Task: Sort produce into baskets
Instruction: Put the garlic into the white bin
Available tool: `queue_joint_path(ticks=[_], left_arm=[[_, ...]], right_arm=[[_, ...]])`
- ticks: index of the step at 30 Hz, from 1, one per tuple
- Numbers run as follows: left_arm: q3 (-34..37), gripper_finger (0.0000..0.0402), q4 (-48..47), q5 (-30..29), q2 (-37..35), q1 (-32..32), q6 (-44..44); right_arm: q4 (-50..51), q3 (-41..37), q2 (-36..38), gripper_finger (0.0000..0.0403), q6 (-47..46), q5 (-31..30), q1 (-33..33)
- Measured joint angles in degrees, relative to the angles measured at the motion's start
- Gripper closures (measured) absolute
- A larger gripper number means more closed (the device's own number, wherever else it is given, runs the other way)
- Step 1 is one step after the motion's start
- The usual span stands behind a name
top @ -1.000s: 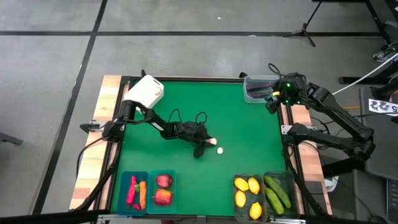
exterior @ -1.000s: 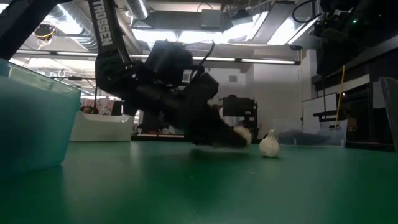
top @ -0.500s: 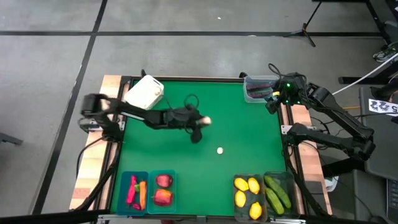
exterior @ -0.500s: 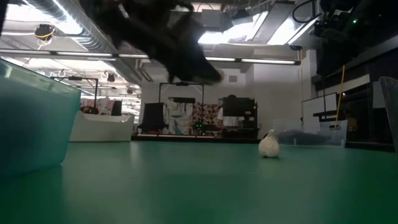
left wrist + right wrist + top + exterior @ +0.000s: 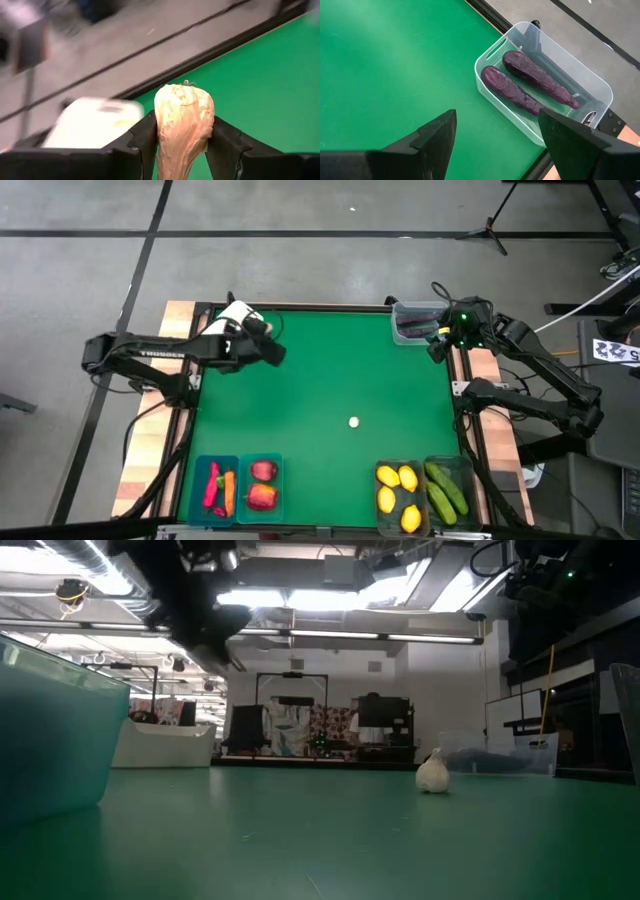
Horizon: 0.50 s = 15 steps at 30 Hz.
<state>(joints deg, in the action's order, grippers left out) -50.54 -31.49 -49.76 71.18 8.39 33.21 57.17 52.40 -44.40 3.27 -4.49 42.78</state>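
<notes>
The left gripper [image 5: 182, 142] is clamped on a garlic bulb [image 5: 183, 120]; its two dark fingers [image 5: 145, 135] press against the bulb's sides, the papery top sticking up above them; the jaws stand only as far apart as the bulb is wide. From above, this gripper [image 5: 268, 348] hangs at the far left corner of the green table [image 5: 330, 380], just beside the white box [image 5: 232, 317]; the wrist view shows that box [image 5: 95, 122] lying beyond the held bulb, close to the table's edge.

A second garlic bulb [image 5: 353, 421] sits alone on the mat near the middle of the table, well apart from every bin; at table height it [image 5: 432, 774] stands upright.

The right gripper [image 5: 497, 132] is spread wide and holds nothing; it hovers at the far right corner by the clear tub [image 5: 555, 80], which holds two eggplants [image 5: 517, 92] lying side by side; seen from above, the gripper [image 5: 440, 340] is just beside that tub [image 5: 400, 332].

Along the near edge, a teal bin [image 5: 196, 480] holds peppers and a carrot [image 5: 229, 492]; the teal bin next to it holds apples [image 5: 262, 495]; on the right, one dark-tinted bin holds lemons [image 5: 398, 486] and its neighbour holds cucumbers [image 5: 445, 490].
</notes>
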Motion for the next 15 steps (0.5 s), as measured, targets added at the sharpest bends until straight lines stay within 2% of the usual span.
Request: queue_joint_path(ticks=[3,5,8,15], left_arm=[[0.1,0.0269,-8.5,-0.3,0.0,3.6,5.6],[1.0,0.0268,-10.7,-0.3,0.0,5.9,7.1],[2.9,0.0257,-10.8,-0.3,0.1,8.5,7.0],[8.1,0.0201,-6.8,-0.2,0.1,13.0,6.9]], right_arm=[[0.0,0.0,0.0,0.0121,0.0,0.0,0.0],[0.0,0.0,0.0,0.0121,0.0,0.0,0.0],[0.0,0.0,0.0,0.0121,0.0,0.0,0.0],[0.0,0.0,0.0,0.0121,0.0,0.0,0.0]])
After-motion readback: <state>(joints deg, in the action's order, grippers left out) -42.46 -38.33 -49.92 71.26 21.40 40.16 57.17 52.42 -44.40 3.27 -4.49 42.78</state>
